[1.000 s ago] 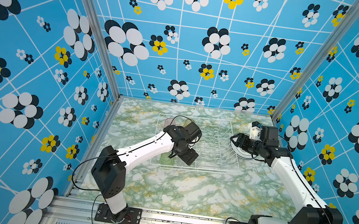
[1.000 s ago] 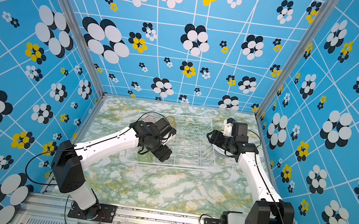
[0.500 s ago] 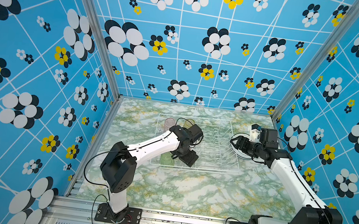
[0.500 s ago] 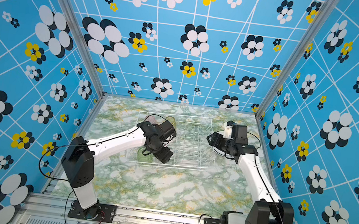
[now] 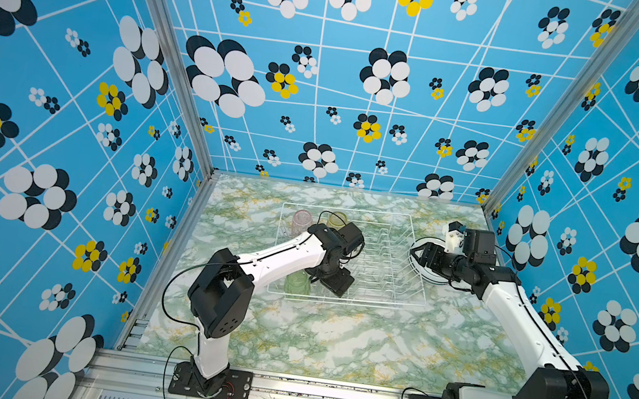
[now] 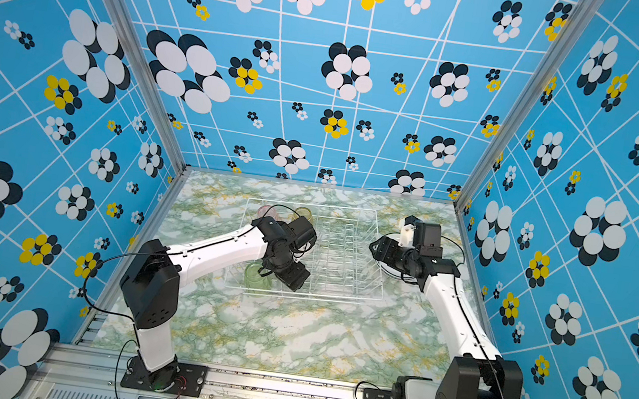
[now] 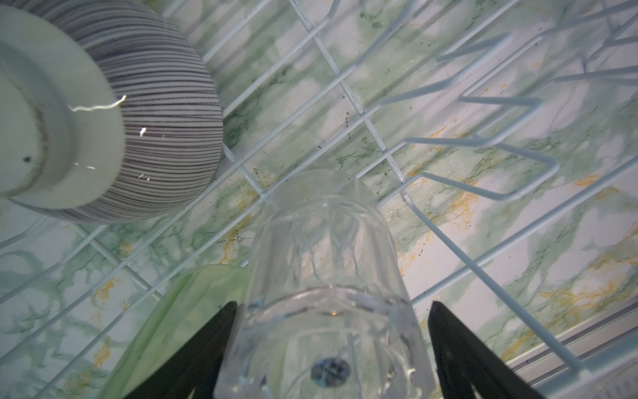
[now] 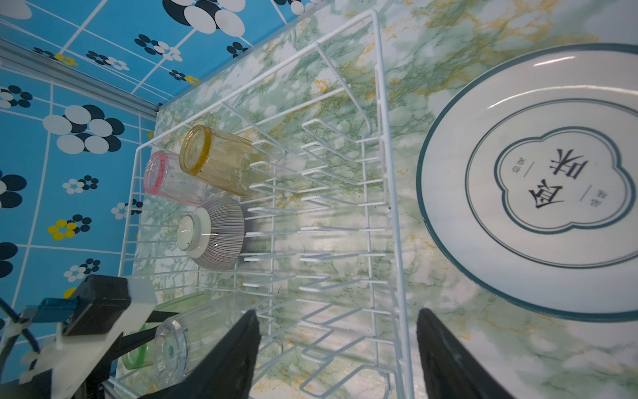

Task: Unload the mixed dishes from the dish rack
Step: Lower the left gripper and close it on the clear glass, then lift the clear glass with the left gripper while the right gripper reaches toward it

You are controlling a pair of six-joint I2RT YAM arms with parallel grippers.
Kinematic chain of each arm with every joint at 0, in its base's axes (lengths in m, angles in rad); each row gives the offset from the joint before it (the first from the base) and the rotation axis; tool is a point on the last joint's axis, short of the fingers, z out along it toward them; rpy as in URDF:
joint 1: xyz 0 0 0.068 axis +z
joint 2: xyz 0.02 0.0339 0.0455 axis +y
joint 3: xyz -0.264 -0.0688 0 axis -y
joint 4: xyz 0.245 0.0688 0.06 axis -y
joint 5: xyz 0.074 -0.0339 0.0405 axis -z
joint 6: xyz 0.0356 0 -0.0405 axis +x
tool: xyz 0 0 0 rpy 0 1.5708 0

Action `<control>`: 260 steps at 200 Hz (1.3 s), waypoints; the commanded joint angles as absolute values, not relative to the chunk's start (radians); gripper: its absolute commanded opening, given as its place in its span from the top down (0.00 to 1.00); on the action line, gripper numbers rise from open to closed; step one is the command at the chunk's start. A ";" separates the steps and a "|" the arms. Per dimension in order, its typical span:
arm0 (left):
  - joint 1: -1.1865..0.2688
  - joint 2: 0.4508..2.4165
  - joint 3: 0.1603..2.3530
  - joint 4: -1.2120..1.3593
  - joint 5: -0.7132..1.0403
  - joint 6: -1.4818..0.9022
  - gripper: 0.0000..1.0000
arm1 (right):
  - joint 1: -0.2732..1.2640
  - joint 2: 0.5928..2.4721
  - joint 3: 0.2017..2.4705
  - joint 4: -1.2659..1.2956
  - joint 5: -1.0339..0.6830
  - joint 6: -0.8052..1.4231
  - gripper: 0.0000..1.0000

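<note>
Pointing at the left arm, the trainee asked, "What had changed over that last second?"

"The arm had moved lower at the near edge of the dish rack (image 5: 380, 267)," the operator said. "The left fingers (image 7: 203, 355) had come down on either side of the clear tumbler (image 7: 328, 276). They stood wide, with a gap showing on one side of the glass, so nothing was gripped yet. The right arm had hardly stirred."

"And what did that mean for the unloading?"

"The glass looked bracketed, ready for a squeeze and a lift. The divider slots were bare, and a plate (image 8: 552, 172) lay flat on the surface (image 5: 333, 336) just beside the rack, so the plates seemed done. The pink tumbler (image 8: 165, 179), the yellow tumbler (image 8: 221, 162), the green tumbler (image 7: 179, 311), the clear one and the striped bowl (image 7: 103, 114) were all inside."

"Which way did the clear one point?"

"It stood mouth down and base up, with its long axis upright or close to it. The fingers sat at the base end, so the approach ran along that axis from above. The green tumbler was just beside it, perhaps touching. The bowl, also upside down, stood apart."

"And the right fingers (image 8: 231, 366)?"

"Open and empty, hanging over the side of the rack nearest the plate."
</note>
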State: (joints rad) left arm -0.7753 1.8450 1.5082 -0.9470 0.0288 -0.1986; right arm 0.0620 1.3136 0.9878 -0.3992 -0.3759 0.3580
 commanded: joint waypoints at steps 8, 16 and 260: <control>-0.762 1.884 1.540 -0.966 0.014 -0.188 0.21 | 0.055 1.333 0.974 -0.371 -0.382 0.350 0.26; -0.760 1.892 1.543 -0.968 0.017 -0.185 0.24 | 0.055 1.336 0.973 -0.370 -0.383 0.352 0.26; -0.547 1.659 1.513 -0.788 0.568 -0.164 0.59 | 0.057 1.248 0.790 -0.053 -0.954 0.537 0.45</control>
State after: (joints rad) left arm -0.5716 1.7092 1.5230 -0.8623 0.4065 -0.1547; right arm 0.0582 1.2827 0.8478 -0.1860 -0.8032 0.4435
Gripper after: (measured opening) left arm 0.753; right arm 0.599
